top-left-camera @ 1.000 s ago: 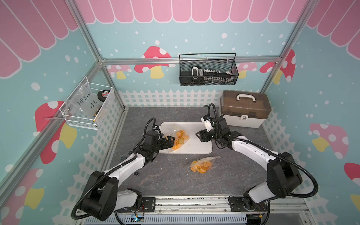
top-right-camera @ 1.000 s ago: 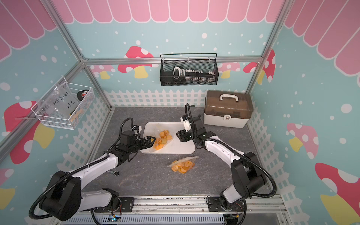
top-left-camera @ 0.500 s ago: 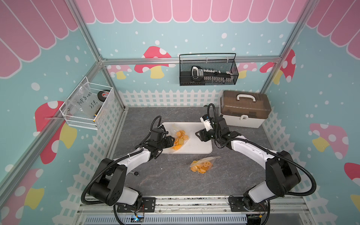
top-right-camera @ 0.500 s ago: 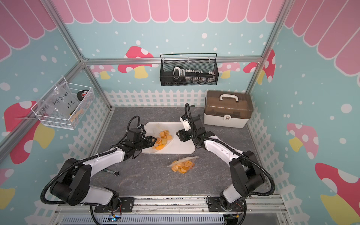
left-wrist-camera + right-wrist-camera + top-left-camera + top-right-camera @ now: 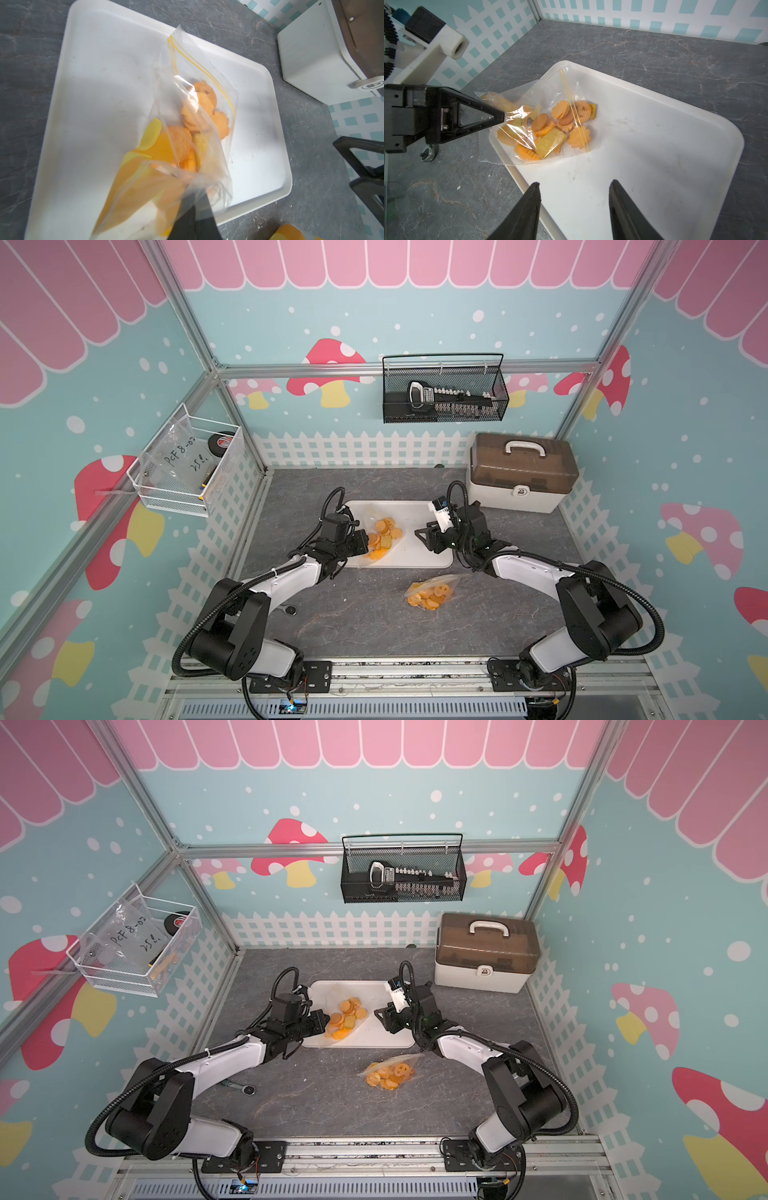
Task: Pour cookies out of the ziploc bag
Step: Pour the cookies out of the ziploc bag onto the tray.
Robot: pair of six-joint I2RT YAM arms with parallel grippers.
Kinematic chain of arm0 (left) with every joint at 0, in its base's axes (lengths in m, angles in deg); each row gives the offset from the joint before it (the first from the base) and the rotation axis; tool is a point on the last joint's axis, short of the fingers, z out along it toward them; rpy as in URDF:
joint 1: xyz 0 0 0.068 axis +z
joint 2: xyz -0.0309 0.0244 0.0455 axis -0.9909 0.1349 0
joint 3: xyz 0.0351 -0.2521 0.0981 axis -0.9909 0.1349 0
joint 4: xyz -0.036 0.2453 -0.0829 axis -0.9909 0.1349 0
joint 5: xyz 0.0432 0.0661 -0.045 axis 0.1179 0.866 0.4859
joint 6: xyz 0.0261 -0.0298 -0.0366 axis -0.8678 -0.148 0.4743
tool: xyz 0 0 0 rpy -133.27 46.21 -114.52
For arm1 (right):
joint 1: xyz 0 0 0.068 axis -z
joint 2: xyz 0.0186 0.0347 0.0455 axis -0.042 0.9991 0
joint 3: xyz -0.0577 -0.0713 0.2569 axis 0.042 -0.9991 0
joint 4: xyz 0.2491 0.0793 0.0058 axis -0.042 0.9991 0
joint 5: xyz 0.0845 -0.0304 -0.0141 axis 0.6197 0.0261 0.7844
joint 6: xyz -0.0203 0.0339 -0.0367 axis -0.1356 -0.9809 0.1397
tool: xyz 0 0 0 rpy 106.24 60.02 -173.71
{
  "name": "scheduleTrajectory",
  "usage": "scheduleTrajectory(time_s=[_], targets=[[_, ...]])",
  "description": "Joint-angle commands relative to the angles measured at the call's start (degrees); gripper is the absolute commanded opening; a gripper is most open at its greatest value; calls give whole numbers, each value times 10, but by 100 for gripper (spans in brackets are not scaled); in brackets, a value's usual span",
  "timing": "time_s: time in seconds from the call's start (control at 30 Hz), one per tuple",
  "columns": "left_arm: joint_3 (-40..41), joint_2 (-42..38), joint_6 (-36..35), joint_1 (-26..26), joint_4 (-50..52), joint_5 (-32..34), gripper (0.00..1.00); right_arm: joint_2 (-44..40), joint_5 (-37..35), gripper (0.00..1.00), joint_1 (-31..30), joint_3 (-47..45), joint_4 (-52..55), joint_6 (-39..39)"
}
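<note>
A clear ziploc bag (image 5: pixel 380 537) (image 5: pixel 347 1017) lies on the white tray (image 5: pixel 415 558) (image 5: pixel 374 990), with the orange and yellow cookies (image 5: pixel 562 124) (image 5: pixel 199 112) inside it. My left gripper (image 5: pixel 365 541) (image 5: pixel 326 1021) (image 5: pixel 193 193) is shut on the bag's corner at the tray's left edge, away from the yellow zip line. The pinched corner is lifted slightly in the right wrist view. My right gripper (image 5: pixel 422 537) (image 5: pixel 380 1017) (image 5: pixel 574 182) stands open over the tray's right part, a short way from the bag's zip end and holding nothing.
A second bag of cookies (image 5: pixel 432 593) (image 5: pixel 390 1073) lies on the grey table in front of the tray. A brown-lidded box (image 5: pixel 519 472) stands at the back right. A small metal tool (image 5: pixel 245 1088) lies by the left arm. Wire baskets (image 5: pixel 442 393) (image 5: pixel 187 466) hang on the walls.
My left gripper moved in to the bag's corner and closed on it. The right gripper's jaws narrowed somewhat; that arm hardly moved.
</note>
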Motion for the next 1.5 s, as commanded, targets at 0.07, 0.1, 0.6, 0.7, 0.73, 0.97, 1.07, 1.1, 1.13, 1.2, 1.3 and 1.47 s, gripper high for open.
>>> scheduleTrajectory(time_s=[0.07,0.1,0.6,0.7,0.73,0.97,1.07,1.1,1.13,1.2,1.3,1.47], targets=[[-44,-45,-41,-12,72,32,0,-22,-28,50,2,-13,-65,4],[-53,-54,-47,-12,87,35,0,-21,-29,50,2,-13,-66,3],[-242,-37,-115,-32,275,-7,0,-22,-43,49,2,-17,-66,0],[-277,-19,-121,-33,299,-2,0,-22,-45,49,2,-17,-65,-1],[-294,-11,-124,-33,310,-3,0,-22,-46,49,2,-17,-65,-1],[-410,53,-156,-46,406,36,0,-21,-46,49,3,-15,-64,-2],[-454,74,-167,-53,441,50,0,-21,-46,49,3,-15,-64,-3],[-470,81,-171,-56,452,56,0,-20,-46,49,3,-15,-64,-2],[-481,88,-175,-59,462,61,0,-21,-46,49,3,-16,-64,-2],[-504,101,-181,-65,482,71,0,-20,-46,49,3,-15,-64,-2],[-525,117,-188,-72,500,76,0,-20,-45,49,3,-15,-65,-3],[-542,123,-194,-80,516,98,0,-20,-46,49,3,-15,-64,-3]])
